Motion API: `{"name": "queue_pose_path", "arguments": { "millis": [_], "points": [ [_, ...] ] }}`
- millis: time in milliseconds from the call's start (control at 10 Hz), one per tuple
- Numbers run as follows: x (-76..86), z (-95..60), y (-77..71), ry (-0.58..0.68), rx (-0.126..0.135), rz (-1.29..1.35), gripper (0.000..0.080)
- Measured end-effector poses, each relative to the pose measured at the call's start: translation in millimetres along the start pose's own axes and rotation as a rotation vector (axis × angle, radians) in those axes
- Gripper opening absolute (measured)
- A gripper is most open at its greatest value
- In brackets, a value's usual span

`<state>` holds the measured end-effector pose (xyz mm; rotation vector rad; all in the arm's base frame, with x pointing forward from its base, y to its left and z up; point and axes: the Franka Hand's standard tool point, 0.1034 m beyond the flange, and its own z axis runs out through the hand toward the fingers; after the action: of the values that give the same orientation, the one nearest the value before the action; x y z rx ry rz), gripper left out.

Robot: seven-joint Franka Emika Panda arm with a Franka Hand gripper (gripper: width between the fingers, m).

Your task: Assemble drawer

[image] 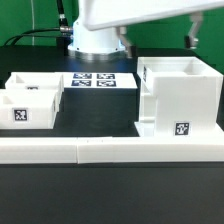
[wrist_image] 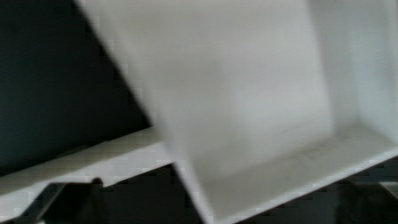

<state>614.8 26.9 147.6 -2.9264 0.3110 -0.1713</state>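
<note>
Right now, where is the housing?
The housing stands on the exterior view's right, just behind the front bar; the marker board and two trays lie toward that view's left.

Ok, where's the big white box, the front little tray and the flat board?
Large white plastic cube-like housing (image: pixel 185 100): exterior view, front wall.
Nearer small white plastic tray (image: pixel 35 115): exterior view, front wall.
Thin flat white marker board (image: pixel 103 81): exterior view, middle.

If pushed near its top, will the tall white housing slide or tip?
Probably it slides rather than tips: the housing looks wide-based and stands flat. It seems hollow and open on top, so it is likely light for its size. Its smooth walls may be slippery.
</note>
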Motion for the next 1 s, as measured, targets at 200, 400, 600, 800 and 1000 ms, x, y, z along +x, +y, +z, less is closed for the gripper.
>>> {"name": "queue_pose_path", "arguments": {
  "millis": [200, 400, 600, 800, 1000],
  "points": [
    [-7.9, 3.2, 38.3, 0.013, -0.024, -0.024, 0.0649],
    [-22.2, 13.3, 72.9, 0.017, -0.041, -0.038, 0.0649],
    [-21.0, 13.0, 69.0, 0.017, -0.039, -0.031, 0.0649],
    [-21.6, 14.0, 70.1, 0.015, -0.04, -0.029, 0.0649],
    [-28.2, 20.7, 76.2, -0.016, -0.083, -0.072, 0.0649]
  ]
}}
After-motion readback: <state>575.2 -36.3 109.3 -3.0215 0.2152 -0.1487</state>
